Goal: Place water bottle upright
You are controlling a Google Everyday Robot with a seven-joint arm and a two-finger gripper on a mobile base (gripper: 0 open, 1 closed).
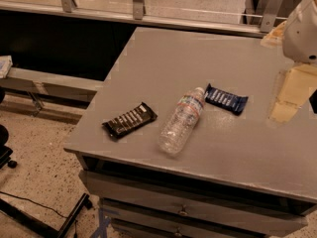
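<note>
The water bottle [181, 120] lies on its side near the front of the grey table [198, 58]. It is clear ribbed plastic. Its white cap points to the back right and its base to the front left. The cap end almost touches a blue snack bar [226, 99]. A white rounded arm housing [302, 29] hangs over the table's far right. Below it, the large pale shape of my open gripper [313, 101] shows near the right edge. It is well to the right of the bottle and holds nothing I can see.
A black snack bar [129, 120] lies left of the bottle near the table's left edge. My gripper's pale finger hangs over the table's right side. Drawers [183, 209] sit under the front edge. A glass railing [133, 4] runs behind.
</note>
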